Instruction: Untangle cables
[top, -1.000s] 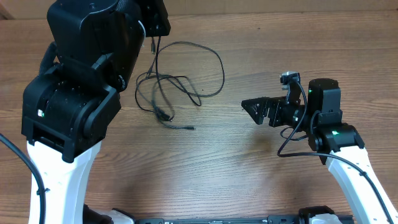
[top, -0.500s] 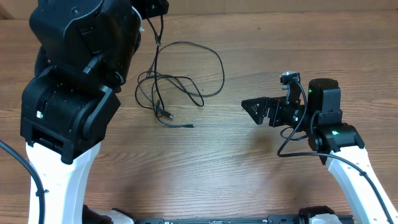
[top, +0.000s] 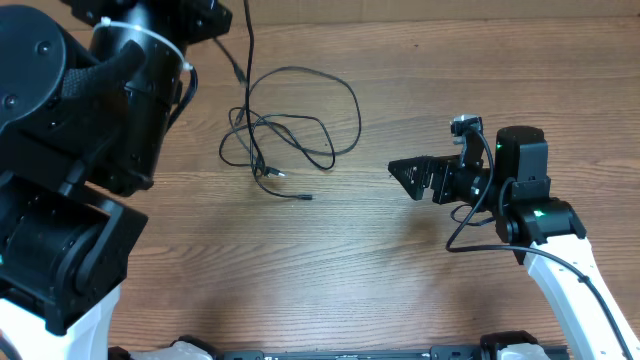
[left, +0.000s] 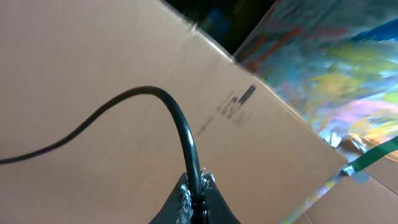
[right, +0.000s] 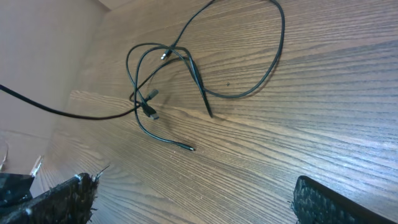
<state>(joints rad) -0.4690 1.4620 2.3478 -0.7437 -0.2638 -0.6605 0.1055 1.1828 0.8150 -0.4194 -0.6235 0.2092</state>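
Raised versus earlier: left gripper (left: 198, 194), clamped on thin black flexible cable (left: 149, 91) | tangle (top: 272, 140) on brown wooden table (top: 400, 290), centre-left | right gripper (top: 405, 173) wide, empty | lift slowly; pin tangle.

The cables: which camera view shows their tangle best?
The right wrist view: the cables are large there, loops and plugs clear. Overhead shows them smaller. Left wrist shows only one strand in the left gripper.
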